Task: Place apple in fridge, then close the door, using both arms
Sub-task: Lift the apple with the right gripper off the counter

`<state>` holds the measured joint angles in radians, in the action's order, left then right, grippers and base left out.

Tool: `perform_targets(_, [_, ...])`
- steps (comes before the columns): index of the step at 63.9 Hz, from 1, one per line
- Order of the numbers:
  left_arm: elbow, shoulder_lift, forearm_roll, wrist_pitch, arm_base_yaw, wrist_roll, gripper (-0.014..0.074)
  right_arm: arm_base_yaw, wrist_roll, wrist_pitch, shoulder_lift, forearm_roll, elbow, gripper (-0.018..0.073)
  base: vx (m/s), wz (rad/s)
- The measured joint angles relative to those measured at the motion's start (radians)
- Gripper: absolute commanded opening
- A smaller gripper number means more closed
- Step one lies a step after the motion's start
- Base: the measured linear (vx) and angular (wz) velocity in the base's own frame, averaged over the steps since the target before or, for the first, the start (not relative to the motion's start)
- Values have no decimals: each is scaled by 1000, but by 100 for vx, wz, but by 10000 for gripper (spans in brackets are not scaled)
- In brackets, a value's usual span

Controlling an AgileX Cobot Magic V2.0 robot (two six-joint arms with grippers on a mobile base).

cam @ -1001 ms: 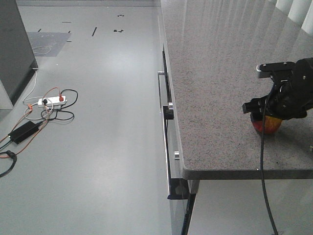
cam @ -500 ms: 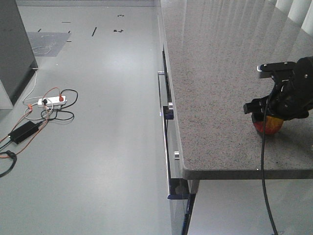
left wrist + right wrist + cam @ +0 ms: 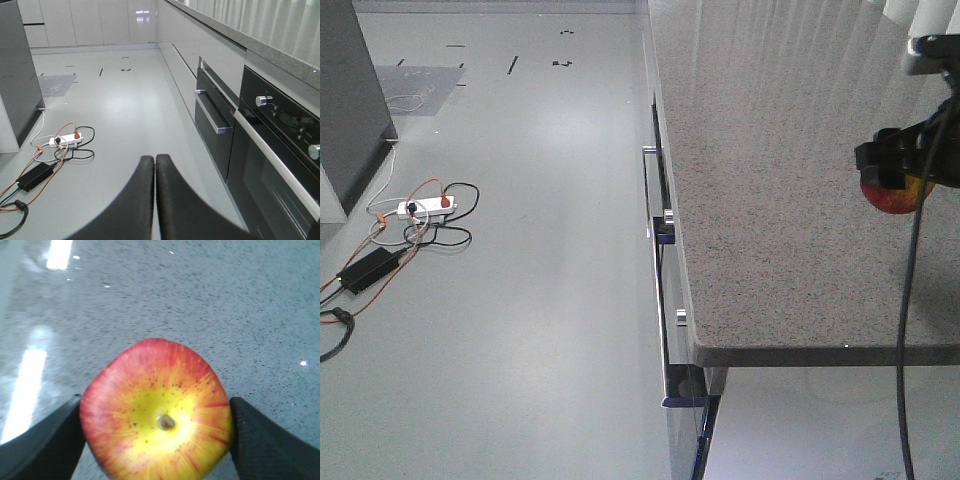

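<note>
No lettering, label, brand or number can be read anywhere, not on the oven front (image 3: pixel 280 165), the power strip (image 3: pixel 65 141), the apple (image 3: pixel 157 415) or the granite counter (image 3: pixel 770 150) — and the dark floor marks (image 3: pixel 563 62) are too small to tell.

The red-and-yellow apple (image 3: pixel 157 415), stem dimple showing, sits pinched between the right hand's (image 3: pixel 157 440) black fingers (image 3: pixel 45 445), held above the grey speckled worktop (image 3: pixel 225 300).

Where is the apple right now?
The apple is pinched in the right gripper, at the right edge of the front view, over the speckled counter.
</note>
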<state>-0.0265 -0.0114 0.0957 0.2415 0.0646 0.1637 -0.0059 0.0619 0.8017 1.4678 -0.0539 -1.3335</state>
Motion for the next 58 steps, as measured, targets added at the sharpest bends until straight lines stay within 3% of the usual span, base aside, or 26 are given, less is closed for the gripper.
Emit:
perform_targets(11, [0, 0, 0, 0, 0, 0, -5, 0, 25, -33, -194, -54, 181, 198, 0, 0])
perform_targets(34, [0, 0, 0, 0, 0, 0, -5, 0, -10, -15, -553, -59, 553, 198, 0, 0])
perform_targets(58, [0, 0, 0, 0, 0, 0, -5, 0, -13, 25, -852, -59, 700, 198, 0, 0])
